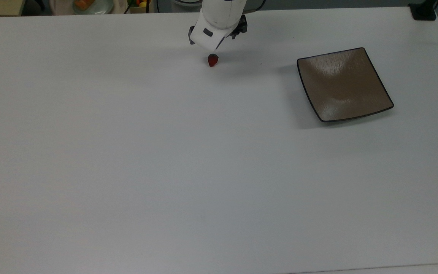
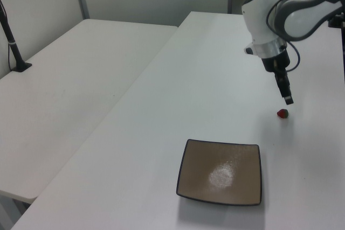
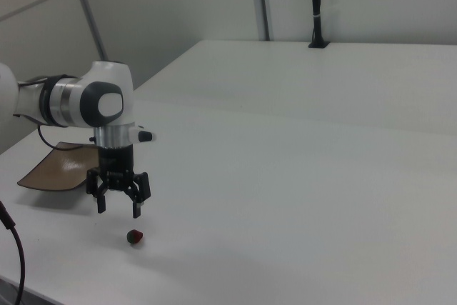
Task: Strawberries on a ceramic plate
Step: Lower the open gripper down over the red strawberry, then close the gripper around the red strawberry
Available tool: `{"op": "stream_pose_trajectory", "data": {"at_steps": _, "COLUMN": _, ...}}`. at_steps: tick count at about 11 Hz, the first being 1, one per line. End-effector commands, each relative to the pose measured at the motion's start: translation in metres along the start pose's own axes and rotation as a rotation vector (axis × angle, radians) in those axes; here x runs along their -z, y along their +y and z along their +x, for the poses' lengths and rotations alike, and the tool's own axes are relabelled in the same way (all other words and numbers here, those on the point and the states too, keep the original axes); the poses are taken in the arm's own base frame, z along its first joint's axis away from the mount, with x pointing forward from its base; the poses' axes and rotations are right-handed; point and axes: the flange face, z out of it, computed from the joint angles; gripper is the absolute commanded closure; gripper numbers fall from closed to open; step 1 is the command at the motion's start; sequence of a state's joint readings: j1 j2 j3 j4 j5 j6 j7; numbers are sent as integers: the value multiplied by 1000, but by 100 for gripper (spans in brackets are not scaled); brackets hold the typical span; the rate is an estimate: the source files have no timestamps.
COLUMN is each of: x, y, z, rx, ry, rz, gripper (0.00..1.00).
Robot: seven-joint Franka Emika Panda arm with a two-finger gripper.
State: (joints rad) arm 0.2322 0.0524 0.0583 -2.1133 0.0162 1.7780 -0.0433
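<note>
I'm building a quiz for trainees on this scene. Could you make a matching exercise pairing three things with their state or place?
Things:
1. strawberry
2. ceramic plate
3. gripper

States:
A. open, hanging above the table
B. lying on the bare white table
C. brown, square, nothing on it

Pairs: 1-B, 2-C, 3-A
</note>
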Motion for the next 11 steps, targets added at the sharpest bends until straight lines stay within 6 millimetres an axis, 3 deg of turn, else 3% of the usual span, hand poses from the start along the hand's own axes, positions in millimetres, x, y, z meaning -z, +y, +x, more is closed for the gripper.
{"op": "stream_pose_trajectory", "data": {"at_steps": 1, "x": -11, "y": -2, "z": -4, "rx": -36, "ry": 39, "rz": -14, "gripper": 0}}
{"op": "stream_pose_trajectory", "data": {"at_steps": 6, "x": -36, "y": 2, "z": 8, "rx": -61, "ry": 177, "rz": -15, "gripper": 3}}
{"op": "stream_pose_trajectory", "data": {"at_steps": 11, "x": -55, "y": -1, "z": 4, "rx": -56, "ry": 179, "rz": -35, "gripper": 9}}
